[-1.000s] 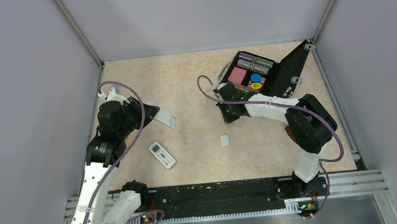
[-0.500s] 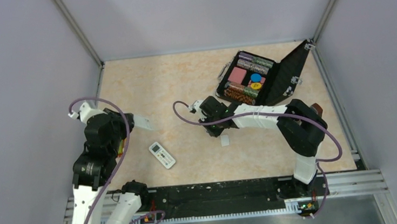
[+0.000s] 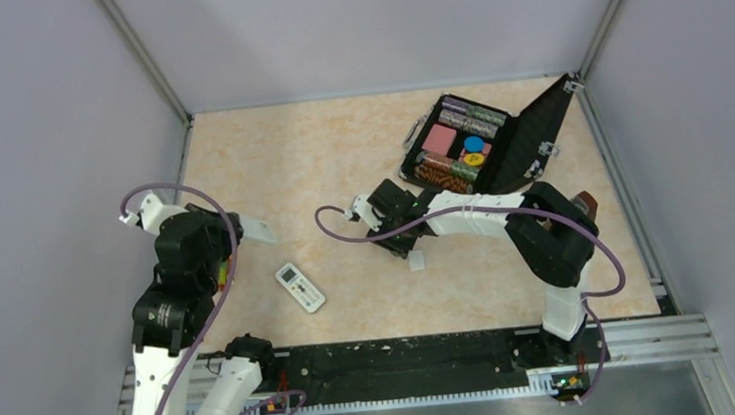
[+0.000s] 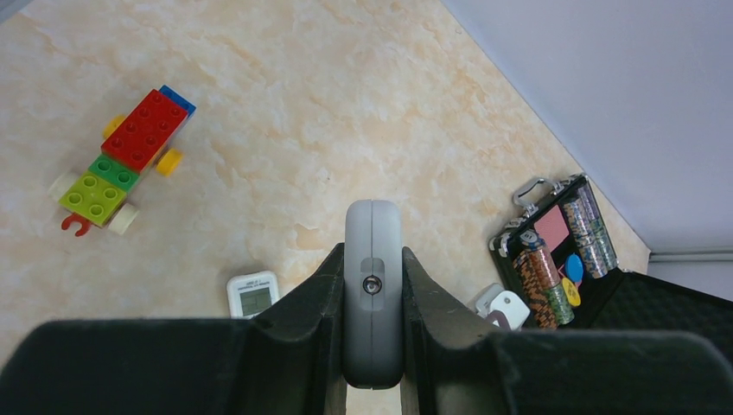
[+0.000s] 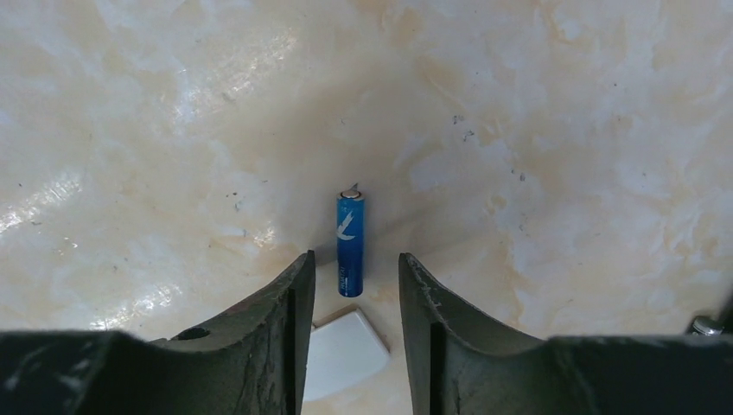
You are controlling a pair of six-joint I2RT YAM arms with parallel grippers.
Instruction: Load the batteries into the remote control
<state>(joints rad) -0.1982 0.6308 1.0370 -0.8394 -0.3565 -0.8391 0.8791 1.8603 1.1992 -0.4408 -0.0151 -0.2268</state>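
Right gripper [image 5: 353, 268] stood narrowly open astride one blue battery [image 5: 349, 229], not touching it; left gripper [image 4: 372, 258] clamped the remote control [image 4: 372, 328] edge-on.

Peach marble, one blue battery, bright bricks.
The table [image 3: 338, 150] is peach with pale marbling. The battery [image 5: 349, 245] is blue with a white mark and a silver tip; the lid [image 5: 344, 353] is white. The remote [image 4: 372, 294] shows a pale grey edge. The display remote [image 4: 252, 294] is white with a grey-green screen. The toy [image 4: 121, 160] is red, lime and blue with yellow wheels. The case [image 3: 538, 132] is black, with a pink block, blue and yellow chips, and striped stacks.
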